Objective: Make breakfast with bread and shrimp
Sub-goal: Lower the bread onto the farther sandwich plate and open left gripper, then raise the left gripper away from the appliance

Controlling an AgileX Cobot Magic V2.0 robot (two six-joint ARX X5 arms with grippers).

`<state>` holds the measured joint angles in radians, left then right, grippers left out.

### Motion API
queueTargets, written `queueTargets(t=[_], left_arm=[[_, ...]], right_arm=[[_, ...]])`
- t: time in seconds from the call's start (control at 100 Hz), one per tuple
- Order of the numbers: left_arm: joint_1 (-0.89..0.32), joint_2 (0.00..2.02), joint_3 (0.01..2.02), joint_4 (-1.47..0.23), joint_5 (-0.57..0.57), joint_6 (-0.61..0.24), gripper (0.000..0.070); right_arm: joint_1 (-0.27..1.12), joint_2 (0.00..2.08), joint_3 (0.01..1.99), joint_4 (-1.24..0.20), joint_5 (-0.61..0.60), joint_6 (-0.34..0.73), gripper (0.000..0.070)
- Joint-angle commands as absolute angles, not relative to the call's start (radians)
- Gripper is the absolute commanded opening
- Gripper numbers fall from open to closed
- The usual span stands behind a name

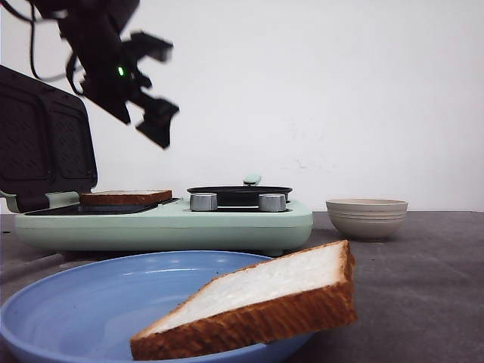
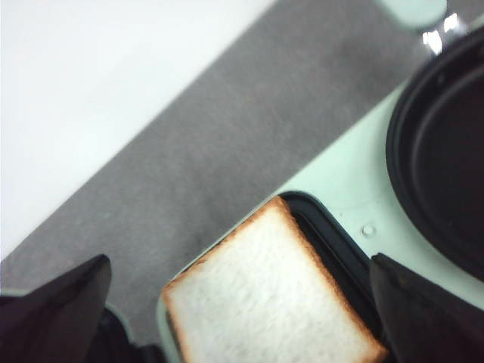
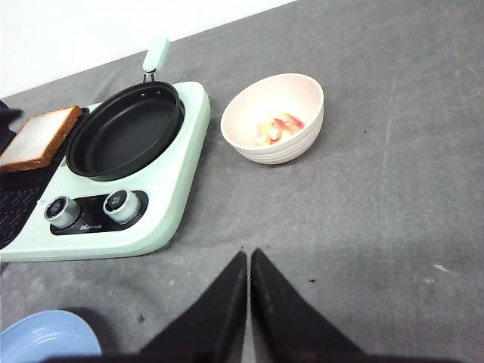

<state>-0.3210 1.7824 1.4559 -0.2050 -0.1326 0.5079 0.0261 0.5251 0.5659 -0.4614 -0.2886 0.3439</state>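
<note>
One bread slice point(image 1: 125, 197) lies flat on the dark grill plate of the mint-green breakfast maker point(image 1: 166, 223); it also shows in the left wrist view point(image 2: 265, 295) and the right wrist view point(image 3: 38, 138). A second bread slice point(image 1: 257, 302) leans on the rim of the blue plate point(image 1: 83, 310) at the front. My left gripper point(image 1: 155, 87) is open and empty, high above the slice on the grill. Shrimp point(image 3: 277, 128) lie in a cream bowl point(image 3: 274, 117); the bowl stands right of the maker point(image 1: 367, 217). My right gripper point(image 3: 249, 255) is shut and empty above bare table.
The maker's grill lid point(image 1: 41, 147) stands open at the far left. A black frying pan point(image 3: 125, 128) with a mint handle sits on the maker's right half, above two knobs point(image 3: 87, 208). The grey table point(image 3: 378, 227) extends right of the bowl.
</note>
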Motion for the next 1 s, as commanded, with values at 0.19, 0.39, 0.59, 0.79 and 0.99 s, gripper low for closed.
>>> queueTargets(t=[0.19, 0.39, 0.59, 0.79, 0.99], left_arm=[[-0.29, 1.654, 1.48, -0.307, -0.123, 0.334, 0.07], [-0.26, 1.54, 1.48, -0.448, -0.105, 0.241, 0.07], [-0.236, 1.439, 1.48, -0.556, -0.035, 0.183, 0.07], [-0.211, 1.367, 1.475, -0.583, 0.075, 0.108, 0.07], [-0.179, 1.283, 1.39, -0.544, 0.155, 0.062, 0.07]], right_arm=[[0.026, 0.527, 0.578, -0.45, -0.297, 0.34, 0.0001], [0.026, 0.527, 0.578, -0.45, -0.332, 0.34, 0.0001], [0.026, 0.527, 0.578, -0.45, -0.34, 0.34, 0.0001], [0.026, 0.527, 0.578, -0.45, -0.34, 0.34, 0.0001], [0.026, 0.527, 0.578, -0.451, -0.341, 0.34, 0.0001]])
